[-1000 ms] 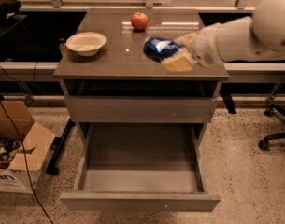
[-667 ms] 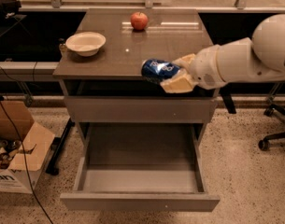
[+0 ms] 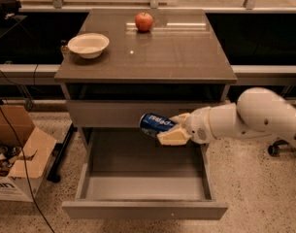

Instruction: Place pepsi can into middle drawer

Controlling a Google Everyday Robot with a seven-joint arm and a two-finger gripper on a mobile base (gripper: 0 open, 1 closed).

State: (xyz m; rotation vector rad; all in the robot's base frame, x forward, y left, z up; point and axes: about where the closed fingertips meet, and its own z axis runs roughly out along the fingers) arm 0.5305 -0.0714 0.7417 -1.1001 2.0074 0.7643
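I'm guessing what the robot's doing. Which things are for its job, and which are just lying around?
For the job: pepsi can, sideways in the shut gripper; middle drawer, open below it.
Just lying about: apple and bowl on the cabinet top; cardboard box beside it.

One arm (image 3: pixel 256 114) in view, entering from the right edge and reaching leftward, roughly level. White rounded forearm casing narrows to the wrist (image 3: pixel 202 126). Gripper (image 3: pixel 173 128) sits at the arm's left end, above the open middle drawer (image 3: pixel 138 178) and just in front of the closed front above it. Two tan fingers (image 3: pixel 171 139) point left, one above and one below, clamped on the pepsi can (image 3: pixel 156 124). Can lies tilted, its far end projecting left beyond the fingertips.
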